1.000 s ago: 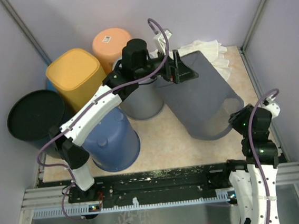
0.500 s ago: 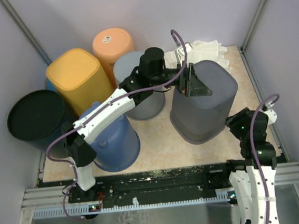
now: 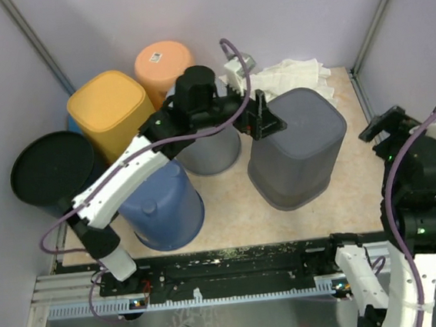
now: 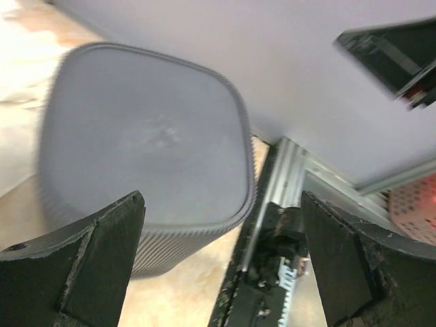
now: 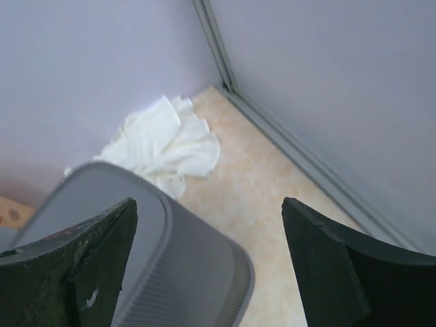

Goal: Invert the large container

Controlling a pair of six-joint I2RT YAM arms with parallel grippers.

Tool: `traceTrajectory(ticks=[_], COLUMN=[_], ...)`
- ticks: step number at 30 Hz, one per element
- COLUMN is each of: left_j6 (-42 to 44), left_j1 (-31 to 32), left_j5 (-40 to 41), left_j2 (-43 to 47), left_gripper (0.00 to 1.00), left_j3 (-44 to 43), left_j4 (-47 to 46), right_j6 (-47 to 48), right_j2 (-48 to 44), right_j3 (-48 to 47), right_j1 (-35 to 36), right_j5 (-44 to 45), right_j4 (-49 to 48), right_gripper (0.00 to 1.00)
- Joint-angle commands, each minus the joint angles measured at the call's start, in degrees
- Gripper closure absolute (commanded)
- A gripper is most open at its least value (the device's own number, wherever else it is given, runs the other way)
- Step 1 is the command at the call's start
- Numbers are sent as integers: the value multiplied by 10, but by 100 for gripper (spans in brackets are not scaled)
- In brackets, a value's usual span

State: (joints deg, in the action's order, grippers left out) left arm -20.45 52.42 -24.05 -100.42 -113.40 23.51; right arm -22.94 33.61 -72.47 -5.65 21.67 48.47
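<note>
Left gripper [image 3: 266, 122]: fingers spread wide, nothing between them, positioned at the upper left edge of the large container [image 3: 298, 152]; contact cannot be determined. Right gripper [image 3: 388, 125]: fingers apart and empty, clear of the container on its right. The container stands on the table [image 3: 229, 201], closed base up, rim down, near the white cloth [image 3: 294, 75]. Assessment: inversion appears complete; only arm withdrawal appears to remain.

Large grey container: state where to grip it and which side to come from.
The large grey container stands bottom up: closed base on top, rim flat on the table, so no lip offers a pinch. Probably best: the ribbed side wall just under the base, at a rounded corner, coming from above with jaws wide.
</note>
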Motion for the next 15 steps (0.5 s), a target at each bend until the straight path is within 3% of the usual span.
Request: traceTrajectory(ticks=[1,10,15], left_j6=[73,80,90], left_j1=[-20,-165,-216], left_j5=[171,310,360], left_j2=[101,221,251], left_gripper=[0,0,0], left_j3=[46,116,117], left_j4=[50,124,166], right_j6=[86,86,75], right_j2=[92,250,257], right_j3=[-121,-269,-245], right_j1=[17,17,16], right_j5=[39,-24,-41], right_j4=[-54,-53,-86], right_gripper=[13,12,11])
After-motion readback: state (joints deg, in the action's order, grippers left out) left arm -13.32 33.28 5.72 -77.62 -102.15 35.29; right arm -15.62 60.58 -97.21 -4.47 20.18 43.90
